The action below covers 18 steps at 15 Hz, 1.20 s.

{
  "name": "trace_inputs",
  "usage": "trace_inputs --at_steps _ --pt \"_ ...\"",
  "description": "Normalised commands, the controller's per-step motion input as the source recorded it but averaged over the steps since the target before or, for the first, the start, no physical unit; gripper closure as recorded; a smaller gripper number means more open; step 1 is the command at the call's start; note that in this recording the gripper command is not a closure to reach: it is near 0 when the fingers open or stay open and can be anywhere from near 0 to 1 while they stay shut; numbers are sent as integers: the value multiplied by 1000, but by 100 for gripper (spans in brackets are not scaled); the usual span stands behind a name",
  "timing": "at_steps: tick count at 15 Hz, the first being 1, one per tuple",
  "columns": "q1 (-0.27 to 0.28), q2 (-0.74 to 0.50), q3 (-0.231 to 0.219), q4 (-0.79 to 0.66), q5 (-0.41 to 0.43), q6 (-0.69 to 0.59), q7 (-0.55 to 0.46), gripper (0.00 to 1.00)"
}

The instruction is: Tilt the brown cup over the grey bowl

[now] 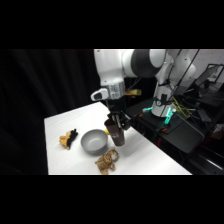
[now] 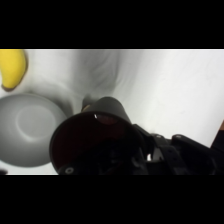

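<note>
**Now the cup is held beside the bowl, the set-down comes next**

Clearly the gripper grasps the brown cup, its fingers clamped on it, lifted off the white table. The cup hangs just beside the grey bowl, at its right rim, and looks nearly upright. I judge the next move must set it down upright beside the bowl and open the gripper. A yellow toy and a tiger-like plush toy lie near. Dark curtains stand behind.
</note>
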Motion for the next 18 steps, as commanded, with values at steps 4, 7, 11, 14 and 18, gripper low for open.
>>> trace_inputs --at_steps 4,7,11,14,18 --pt "109 -252 110 -679 -80 639 371 11" --pt "-10 59 -12 -138 -242 446 287 10" --pt "3 161 -71 13 -405 382 391 11" --pt "87 114 -160 26 -479 287 466 0" --pt "103 -56 -133 12 -259 107 304 0"
